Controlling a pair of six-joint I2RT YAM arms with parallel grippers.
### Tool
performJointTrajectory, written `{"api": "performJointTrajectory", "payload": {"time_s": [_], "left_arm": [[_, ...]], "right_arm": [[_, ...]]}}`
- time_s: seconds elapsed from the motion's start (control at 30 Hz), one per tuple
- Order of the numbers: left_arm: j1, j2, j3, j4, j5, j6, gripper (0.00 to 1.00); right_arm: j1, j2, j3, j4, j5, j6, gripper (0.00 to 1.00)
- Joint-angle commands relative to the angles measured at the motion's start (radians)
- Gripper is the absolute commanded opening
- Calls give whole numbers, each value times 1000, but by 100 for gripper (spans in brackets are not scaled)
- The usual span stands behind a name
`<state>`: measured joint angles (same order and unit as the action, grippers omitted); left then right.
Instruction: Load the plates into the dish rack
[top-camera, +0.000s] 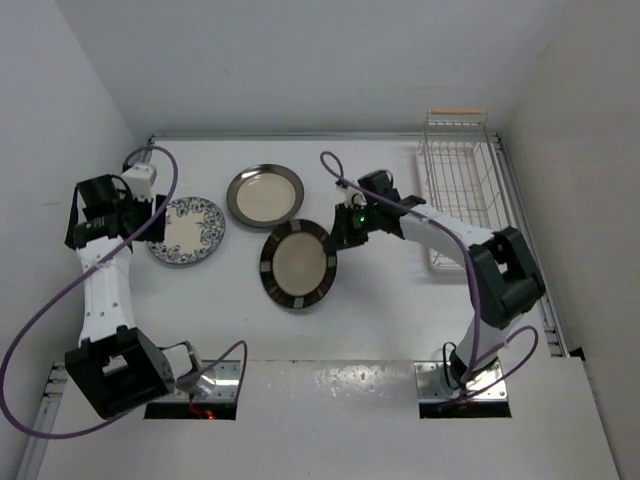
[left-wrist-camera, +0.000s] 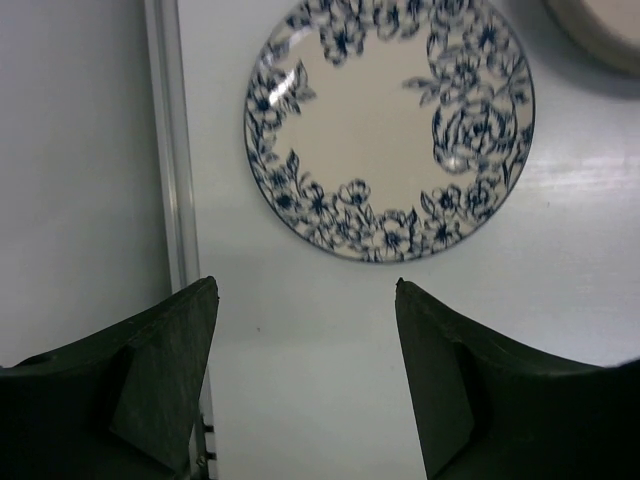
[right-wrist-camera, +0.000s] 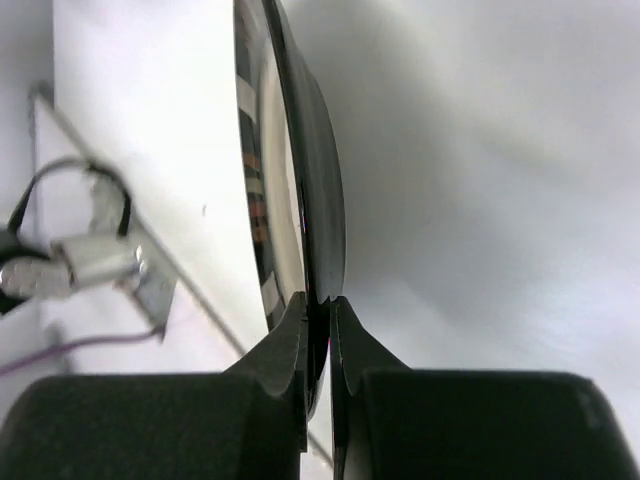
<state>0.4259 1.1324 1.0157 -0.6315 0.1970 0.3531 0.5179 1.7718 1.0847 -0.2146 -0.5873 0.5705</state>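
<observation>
Although the dish rack held nothing yet, the first pickup looked under way. The right gripper was pinched shut on the rim of the square-marked plate, which stretched away ahead of its fingertips, and the rack stood well apart behind its wrist. The left gripper hung with jaws wide and gripped nothing, the floral plate lying just ahead of it. The plain dark-rimmed plate lay untouched between the two hands, so all three loads seemed left.
</observation>
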Motion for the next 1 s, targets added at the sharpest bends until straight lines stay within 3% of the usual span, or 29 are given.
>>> {"api": "performJointTrajectory", "payload": {"time_s": [0.0,0.03,0.13,0.27,0.4,0.47,0.6,0.73,0.97], "left_arm": [[-29,53,154,27,-5,-14,76],[-38,73,182,27,5,-14,76],[-50,159,282,18,30,-25,76],[-96,256,388,18,30,-25,76],[-142,328,437,18,30,-34,76],[-154,339,448,18,30,-34,76],[-164,362,448,18,30,-34,76],[-173,380,437,18,50,-43,76],[-182,408,428,18,70,-43,76]], "right_arm": [[-56,-153,225,-44,110,-92,0],[-62,-159,256,-156,115,-134,0],[-125,-193,418,-285,227,-201,0],[-216,-285,491,-318,329,-228,0],[-294,-298,676,-455,562,-333,0],[-392,-307,737,-471,691,-409,0],[-449,-343,776,-419,860,-561,0],[-508,-373,707,-303,1009,-707,0],[-579,-420,522,-119,1043,-921,0]]}}
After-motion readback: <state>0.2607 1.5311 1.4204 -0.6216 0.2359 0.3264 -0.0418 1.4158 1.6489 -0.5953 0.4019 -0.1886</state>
